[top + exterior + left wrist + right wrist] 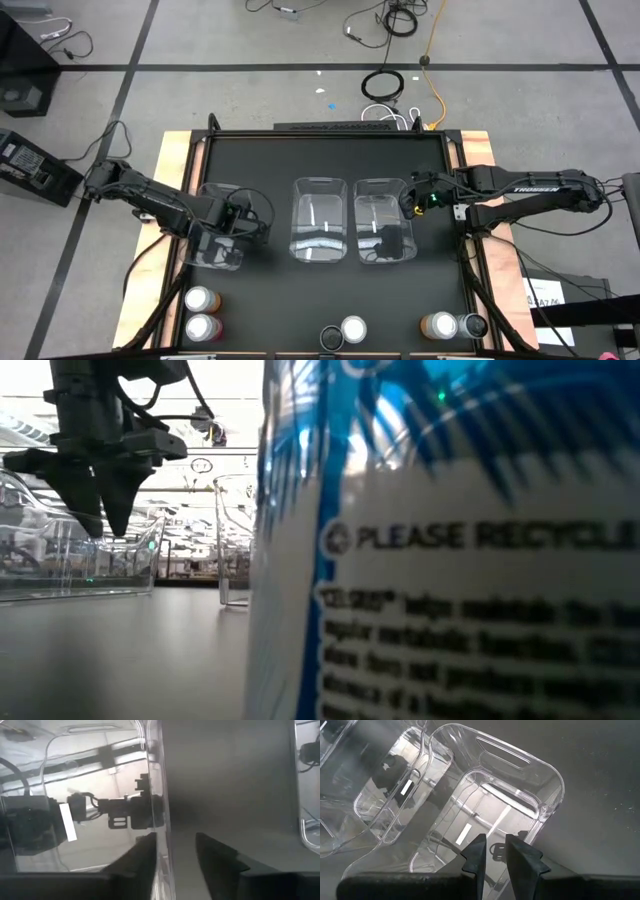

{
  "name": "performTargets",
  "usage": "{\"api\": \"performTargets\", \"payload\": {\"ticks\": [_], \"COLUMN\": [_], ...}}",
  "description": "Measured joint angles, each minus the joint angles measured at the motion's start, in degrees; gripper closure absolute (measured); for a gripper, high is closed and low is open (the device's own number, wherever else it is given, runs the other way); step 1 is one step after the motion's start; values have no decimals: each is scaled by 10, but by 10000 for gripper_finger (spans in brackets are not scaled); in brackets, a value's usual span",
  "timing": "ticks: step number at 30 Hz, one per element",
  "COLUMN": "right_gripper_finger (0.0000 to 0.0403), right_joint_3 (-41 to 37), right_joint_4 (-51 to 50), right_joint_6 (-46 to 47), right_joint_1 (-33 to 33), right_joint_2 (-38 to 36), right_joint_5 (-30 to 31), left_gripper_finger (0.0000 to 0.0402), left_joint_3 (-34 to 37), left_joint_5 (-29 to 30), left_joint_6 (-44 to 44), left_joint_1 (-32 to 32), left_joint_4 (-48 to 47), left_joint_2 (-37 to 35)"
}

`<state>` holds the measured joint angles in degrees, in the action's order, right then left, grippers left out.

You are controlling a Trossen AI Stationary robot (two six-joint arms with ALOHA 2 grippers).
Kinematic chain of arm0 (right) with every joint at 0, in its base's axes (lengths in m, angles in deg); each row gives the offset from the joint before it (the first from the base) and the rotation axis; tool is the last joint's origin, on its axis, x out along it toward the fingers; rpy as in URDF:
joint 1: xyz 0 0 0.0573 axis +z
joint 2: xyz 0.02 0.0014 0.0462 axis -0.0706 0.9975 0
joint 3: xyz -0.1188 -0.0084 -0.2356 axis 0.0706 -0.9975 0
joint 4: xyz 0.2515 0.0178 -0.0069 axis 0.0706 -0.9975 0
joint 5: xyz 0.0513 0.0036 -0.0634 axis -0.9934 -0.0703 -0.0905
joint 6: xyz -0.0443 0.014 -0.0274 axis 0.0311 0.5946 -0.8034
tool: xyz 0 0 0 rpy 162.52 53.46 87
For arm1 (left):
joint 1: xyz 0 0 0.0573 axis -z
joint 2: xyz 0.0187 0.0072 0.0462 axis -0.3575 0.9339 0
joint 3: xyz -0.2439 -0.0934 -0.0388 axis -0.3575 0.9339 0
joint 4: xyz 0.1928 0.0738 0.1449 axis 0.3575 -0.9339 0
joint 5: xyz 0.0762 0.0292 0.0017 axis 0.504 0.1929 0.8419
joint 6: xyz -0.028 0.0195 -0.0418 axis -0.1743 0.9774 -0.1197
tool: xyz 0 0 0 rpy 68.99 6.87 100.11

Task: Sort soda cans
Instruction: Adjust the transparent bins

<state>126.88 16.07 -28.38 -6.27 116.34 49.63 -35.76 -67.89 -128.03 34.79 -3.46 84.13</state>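
Several soda cans stand upright on their bases along the table's near edge: an orange-brown one (203,298) and a pink one (203,327) at the left, two (345,331) in the middle, and an orange-brown one (438,325) beside a dark one (473,325) at the right. One can's blue-and-white label (450,560) fills the right part of the low view. My left gripper (240,216) (175,855) points down, open, astride the left clear bin's right wall (164,810), one finger inside and one outside. My right gripper (408,200) (493,855) hovers over the right bin (485,795) with a narrow gap between its fingers and nothing in it. My left gripper's inner finger (146,854) stands close against the bin wall, and I cannot tell whether it touches. A clear gap remains between the wall and the outer finger (215,855).
Three clear plastic bins stand in a row mid-table: left (215,235), middle (320,218) and right (385,222). Bare black tabletop (330,290) lies between the bins and the cans. Wooden strips border the table's left and right sides.
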Motion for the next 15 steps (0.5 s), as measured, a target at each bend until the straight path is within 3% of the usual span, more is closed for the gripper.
{"api": "performTargets", "payload": {"ticks": [5,15], "right_gripper_finger": [337,337], "right_joint_3": [0,0], "right_joint_4": [0,0], "right_joint_6": [-5,-6], "right_joint_1": [0,0], "right_joint_2": [0,0], "right_joint_5": [0,0], "left_gripper_finger": [380,394], "left_joint_3": [0,0], "left_joint_5": [-1,-1], "left_joint_6": [-4,-46], "left_joint_1": [-3,-35], "left_joint_4": [-1,66], "left_joint_2": [0,4]}}
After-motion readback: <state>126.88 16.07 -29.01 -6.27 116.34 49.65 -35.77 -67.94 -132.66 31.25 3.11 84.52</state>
